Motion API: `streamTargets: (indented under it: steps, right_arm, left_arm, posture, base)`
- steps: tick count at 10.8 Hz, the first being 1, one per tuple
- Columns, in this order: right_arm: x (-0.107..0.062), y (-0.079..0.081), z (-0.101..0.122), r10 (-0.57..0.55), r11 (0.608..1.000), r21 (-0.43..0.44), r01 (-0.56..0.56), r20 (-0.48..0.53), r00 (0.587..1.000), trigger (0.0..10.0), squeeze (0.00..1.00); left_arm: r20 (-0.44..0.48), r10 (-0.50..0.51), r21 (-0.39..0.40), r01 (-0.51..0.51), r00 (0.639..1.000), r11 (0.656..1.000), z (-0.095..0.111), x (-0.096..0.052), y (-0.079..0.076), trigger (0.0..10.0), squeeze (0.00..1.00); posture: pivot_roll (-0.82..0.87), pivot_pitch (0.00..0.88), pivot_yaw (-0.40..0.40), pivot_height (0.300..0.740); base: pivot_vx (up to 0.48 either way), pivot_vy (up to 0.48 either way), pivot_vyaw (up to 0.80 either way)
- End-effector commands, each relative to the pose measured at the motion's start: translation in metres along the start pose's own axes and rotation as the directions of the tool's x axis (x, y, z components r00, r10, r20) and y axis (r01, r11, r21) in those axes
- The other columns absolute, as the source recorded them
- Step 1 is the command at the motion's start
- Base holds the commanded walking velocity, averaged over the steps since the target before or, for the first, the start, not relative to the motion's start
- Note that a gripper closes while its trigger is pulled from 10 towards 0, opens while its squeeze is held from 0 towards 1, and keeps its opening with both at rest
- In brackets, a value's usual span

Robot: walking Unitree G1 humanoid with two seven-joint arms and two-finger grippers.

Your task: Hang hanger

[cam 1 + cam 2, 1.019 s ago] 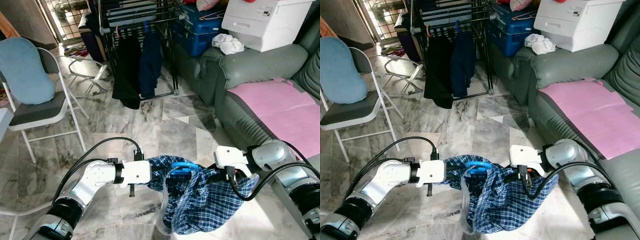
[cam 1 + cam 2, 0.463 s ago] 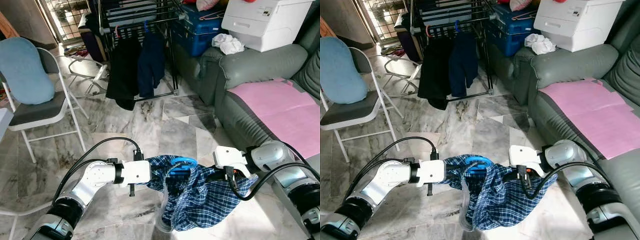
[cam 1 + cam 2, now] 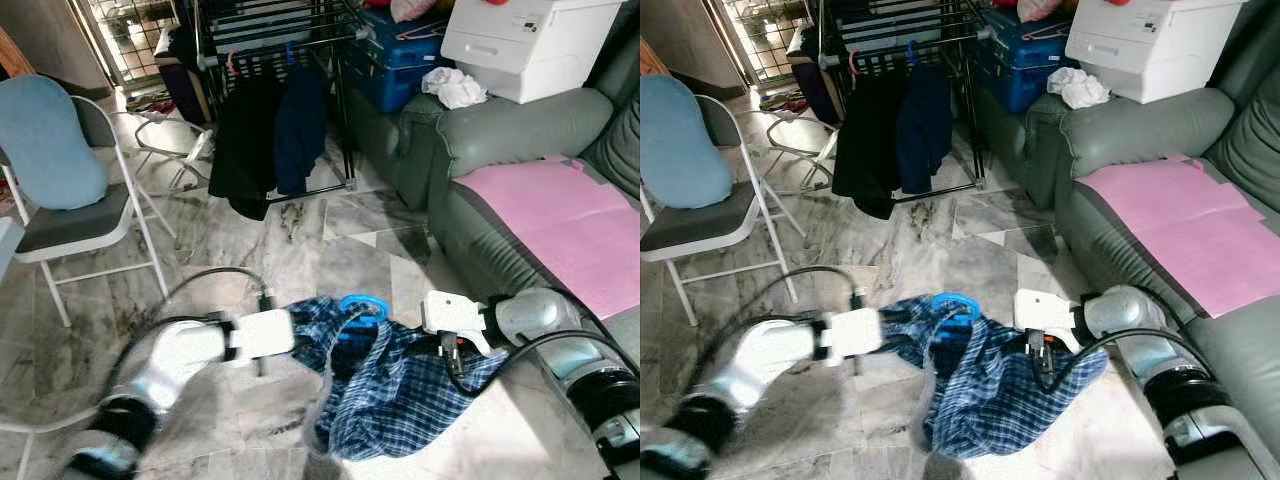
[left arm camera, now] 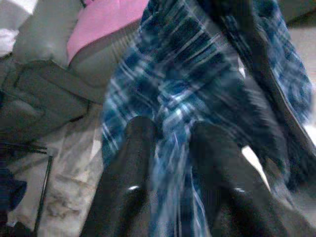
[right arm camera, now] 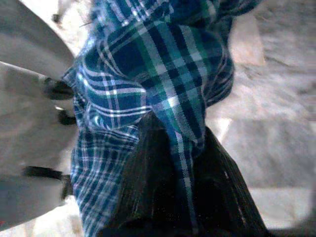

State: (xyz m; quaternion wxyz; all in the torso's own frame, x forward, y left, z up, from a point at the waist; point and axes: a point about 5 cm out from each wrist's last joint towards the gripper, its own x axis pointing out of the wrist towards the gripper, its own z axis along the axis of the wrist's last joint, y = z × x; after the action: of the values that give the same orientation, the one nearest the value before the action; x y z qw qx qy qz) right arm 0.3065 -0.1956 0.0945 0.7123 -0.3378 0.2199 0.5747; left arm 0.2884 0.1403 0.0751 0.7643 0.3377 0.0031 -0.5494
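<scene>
The robot is holding a blue checked shirt (image 3: 400, 385) low over the marble floor (image 3: 300, 250), between its two arms. The left gripper (image 4: 170, 148) is pinching the shirt's left side, and the right gripper (image 5: 173, 148) is pinching its right side. A blue hanger (image 3: 362, 304) is poking up from the shirt's top. A drying rack (image 3: 280, 40) with dark clothes is standing far away, and a gray sofa (image 3: 520, 200) is sitting on the right.

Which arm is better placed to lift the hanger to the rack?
Neither is clearly better placed. The rack stands ahead on the robot's left, and the left gripper grips the shirt right beside the hanger. The right gripper holds cloth about as close to it.
</scene>
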Motion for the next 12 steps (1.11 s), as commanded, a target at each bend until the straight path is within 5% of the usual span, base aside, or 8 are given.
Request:
streamTargets:
  steps: [1, 4, 5, 6, 8, 9, 10, 12]
  right_arm:
    - [-0.002, -0.011, 0.011, -0.055, 0.998, -0.04, 0.056, 0.027, 0.998, 0.0, 0.0]
    - [0.012, -0.017, 0.012, -0.173, 0.984, -0.033, 0.173, 0.026, 0.985, 0.0, 0.0]
    - [0.015, -0.022, 0.014, -0.257, 0.966, 0.045, 0.255, 0.064, 0.964, 0.0, 0.0]
    - [0.016, -0.029, 0.016, -0.386, 0.917, 0.156, 0.368, 0.1, 0.917, 0.0, 0.0]
    - [0.014, -0.031, 0.014, -0.573, 0.795, 0.317, 0.517, 0.115, 0.811, 0.0, 0.0]
    - [0.015, -0.029, 0.01, -0.615, 0.755, 0.349, 0.555, 0.085, 0.784, 0.0, 0.0]
    - [0.015, -0.027, 0.004, -0.679, 0.67, 0.448, 0.592, 0.047, 0.732, 0.0, 0.0]
    - [0.012, -0.024, -0.001, -0.802, 0.452, 0.611, 0.65, -0.04, 0.596, 0.0, 0.0]
  left_arm:
    - [-0.001, 0.011, 0.002, -0.011, 1.0, 1.0, -0.002, -0.006, 0.001, 10.0, 1.0]
    - [-0.008, 0.012, -0.008, -0.012, 1.0, 1.0, -0.008, -0.015, -0.008, 10.0, 1.0]
    - [-0.008, 0.148, -0.09, -0.148, 0.989, 0.985, -0.01, -0.017, -0.005, 10.0, 1.0]
    - [-0.016, 0.376, -0.195, -0.372, 0.927, 0.908, -0.011, -0.02, -0.004, 10.0, 1.0]
    - [-0.121, 0.695, -0.349, -0.686, 0.709, 0.639, -0.017, -0.034, -0.017, 10.0, 1.0]
    - [-0.186, 0.763, -0.396, -0.758, 0.62, 0.519, -0.02, -0.038, -0.022, 10.0, 1.0]
    - [-0.239, 0.813, -0.455, -0.801, 0.531, 0.389, -0.021, -0.04, -0.024, 10.0, 1.0]
    - [-0.341, 0.868, -0.448, -0.875, 0.36, 0.187, -0.018, -0.044, -0.02, 10.0, 1.0]
  posture:
    - [-0.11, 0.0, 0.093, 0.74]
    - [-0.1, 0.0, 0.09, 0.74]
    - [-0.1, 0.0, 0.096, 0.74]
    - [-0.1, 0.0, 0.1, 0.74]
    - [-0.09, 0.0, 0.087, 0.74]
    - [-0.09, 0.0, 0.086, 0.74]
    - [-0.08, 0.0, 0.074, 0.74]
    - [-0.09, 0.0, 0.073, 0.74]
  base:
    - [0.0, 0.0, 0.0]
    - [0.0, 0.0, 0.0]
    - [0.0, 0.0, 0.0]
    - [0.0, 0.0, 0.0]
    - [0.0, 0.0, 0.0]
    - [0.0, 0.0, 0.0]
    - [0.0, 0.0, 0.0]
    - [0.0, 0.0, 0.0]
